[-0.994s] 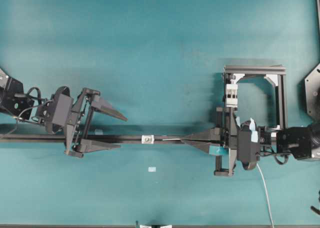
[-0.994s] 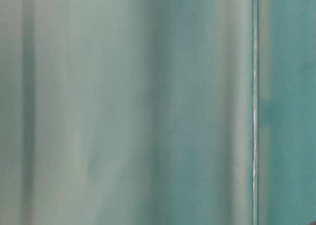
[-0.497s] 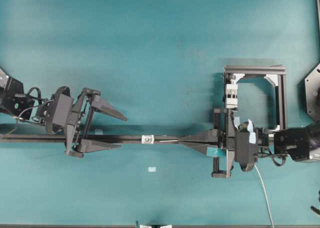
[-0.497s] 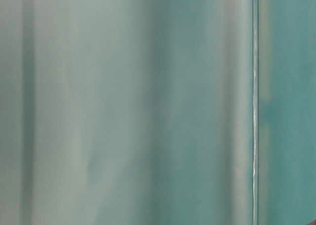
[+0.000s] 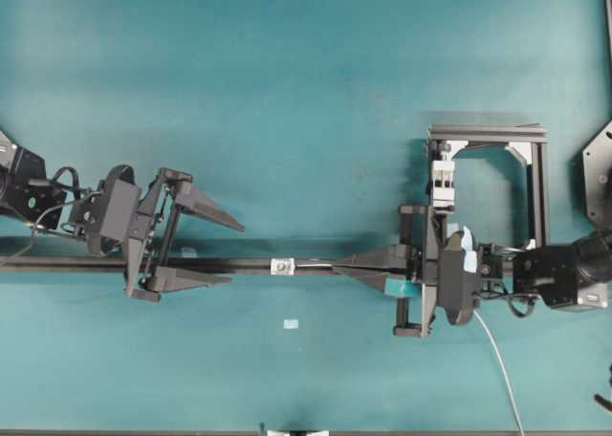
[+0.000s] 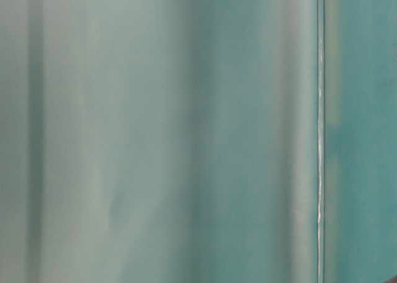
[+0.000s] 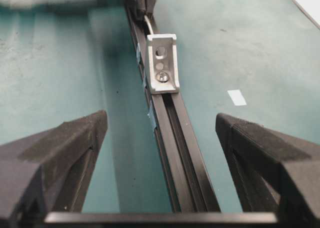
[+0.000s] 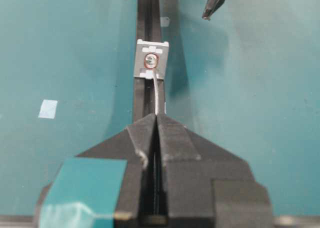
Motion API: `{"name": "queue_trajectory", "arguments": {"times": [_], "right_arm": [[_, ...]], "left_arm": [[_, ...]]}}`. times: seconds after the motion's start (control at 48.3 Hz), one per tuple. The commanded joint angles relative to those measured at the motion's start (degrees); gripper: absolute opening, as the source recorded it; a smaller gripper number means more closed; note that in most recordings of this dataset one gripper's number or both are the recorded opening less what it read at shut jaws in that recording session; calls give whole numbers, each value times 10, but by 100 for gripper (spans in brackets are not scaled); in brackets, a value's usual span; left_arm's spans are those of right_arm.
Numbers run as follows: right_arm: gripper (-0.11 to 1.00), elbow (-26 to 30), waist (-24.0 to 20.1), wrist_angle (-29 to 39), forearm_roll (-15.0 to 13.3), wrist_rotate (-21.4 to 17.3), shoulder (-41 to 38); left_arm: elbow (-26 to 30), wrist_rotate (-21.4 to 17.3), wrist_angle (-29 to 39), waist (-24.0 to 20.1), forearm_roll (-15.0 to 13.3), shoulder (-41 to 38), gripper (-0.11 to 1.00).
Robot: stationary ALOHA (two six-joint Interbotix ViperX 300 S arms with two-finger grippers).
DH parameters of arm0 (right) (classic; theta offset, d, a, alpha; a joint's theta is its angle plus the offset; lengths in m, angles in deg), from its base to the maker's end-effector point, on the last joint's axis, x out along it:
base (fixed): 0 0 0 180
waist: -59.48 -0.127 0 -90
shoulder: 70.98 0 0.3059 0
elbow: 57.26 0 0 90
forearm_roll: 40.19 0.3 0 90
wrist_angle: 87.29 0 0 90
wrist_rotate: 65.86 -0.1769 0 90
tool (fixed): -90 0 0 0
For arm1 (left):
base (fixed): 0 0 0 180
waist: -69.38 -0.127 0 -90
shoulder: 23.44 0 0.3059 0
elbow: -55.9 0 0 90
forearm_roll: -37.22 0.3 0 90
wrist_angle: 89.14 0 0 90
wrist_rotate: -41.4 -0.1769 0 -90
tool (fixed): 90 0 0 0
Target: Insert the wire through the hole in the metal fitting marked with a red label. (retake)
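Observation:
The small silvery metal fitting (image 5: 282, 266) sits on the black rail (image 5: 191, 265). The right wrist view shows its hole (image 8: 151, 61), ringed in red. My right gripper (image 5: 337, 267) is shut on the thin pale wire (image 8: 156, 95). A short length of wire sticks out of the tips (image 8: 156, 117) and reaches the fitting's near edge, just below the hole. Whether the wire's end enters the hole I cannot tell. My left gripper (image 5: 233, 254) stands open, astride the rail to the left of the fitting (image 7: 162, 63). Nothing is held between its fingers (image 7: 75, 143).
A black frame (image 5: 488, 130) with a white clip block (image 5: 442, 180) stands at the right rear. A small pale tag (image 5: 291, 324) lies on the teal mat in front of the rail. The rest of the wire (image 5: 497, 359) trails off behind my right gripper. The table-level view shows only blurred teal.
My right gripper has slid left along the rail, bringing the wire's end closer to the fitting. The left gripper has not moved.

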Motion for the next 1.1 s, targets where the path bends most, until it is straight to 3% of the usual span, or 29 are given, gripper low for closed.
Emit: {"name": "queue_trajectory", "arguments": {"times": [0.0, 1.077], "right_arm": [[3, 7, 2, -6, 1, -1, 9], [3, 50, 18, -3, -1, 4, -20]], "left_arm": [[4, 0, -3, 1, -2, 7, 47], [8, -1, -1, 2, -1, 7, 47]]}}
